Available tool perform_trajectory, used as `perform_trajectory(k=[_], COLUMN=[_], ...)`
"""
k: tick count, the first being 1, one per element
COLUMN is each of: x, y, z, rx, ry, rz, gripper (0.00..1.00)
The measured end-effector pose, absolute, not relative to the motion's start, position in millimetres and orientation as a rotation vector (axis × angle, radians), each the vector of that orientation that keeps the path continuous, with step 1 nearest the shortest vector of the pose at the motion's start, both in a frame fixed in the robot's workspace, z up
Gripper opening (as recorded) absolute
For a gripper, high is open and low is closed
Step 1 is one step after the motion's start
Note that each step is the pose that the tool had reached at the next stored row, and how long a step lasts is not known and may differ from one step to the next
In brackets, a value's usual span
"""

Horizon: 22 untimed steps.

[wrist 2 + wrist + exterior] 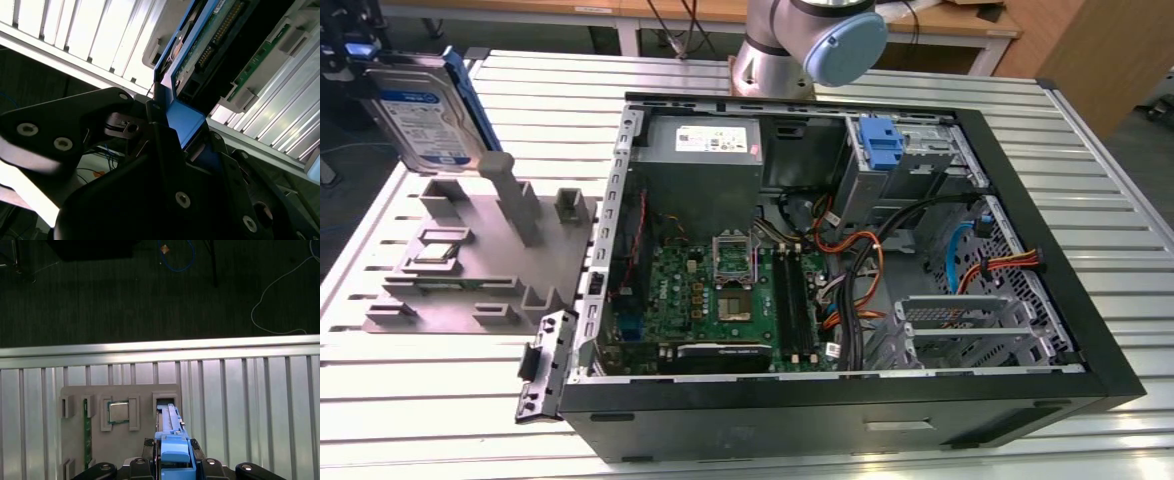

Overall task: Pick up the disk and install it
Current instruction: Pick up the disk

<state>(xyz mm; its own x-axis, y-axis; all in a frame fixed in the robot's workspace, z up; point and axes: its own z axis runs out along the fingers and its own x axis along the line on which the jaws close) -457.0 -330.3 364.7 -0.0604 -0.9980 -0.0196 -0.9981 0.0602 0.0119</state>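
Note:
In the exterior view the disk point(427, 112), silver-grey with a white-and-blue label and a blue carrier frame, hangs upright above the far end of the grey fixture point(480, 250). My gripper point(360, 62) is shut on its upper edge at the exterior view's far left. The first wrist view looks straight down the disk point(172, 442), whose blue carrier sits between my black fingers point(142, 466), over an empty slot point(166, 401) in the fixture. The second wrist view has the blue carrier point(182, 120) clamped and the disk's green circuit board point(212, 37) beyond it.
The open computer case point(1067, 330) lies at the exterior view's right, with motherboard point(720, 290), cables, a blue-handled caddy point(882, 140) and a metal drive cage point(961, 318). A small silver chip point(119, 412) and a green memory stick point(87, 432) sit in the fixture. The slatted table's edge point(160, 351) borders dark floor.

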Motion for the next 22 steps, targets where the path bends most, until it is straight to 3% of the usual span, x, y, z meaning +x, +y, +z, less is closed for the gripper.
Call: perform_trajectory(k=[22], x=[-457.0], y=[-330.3], z=[371.9], rx=[-2.149], ry=[2.283], rz=[0.035], gripper=[0.37])
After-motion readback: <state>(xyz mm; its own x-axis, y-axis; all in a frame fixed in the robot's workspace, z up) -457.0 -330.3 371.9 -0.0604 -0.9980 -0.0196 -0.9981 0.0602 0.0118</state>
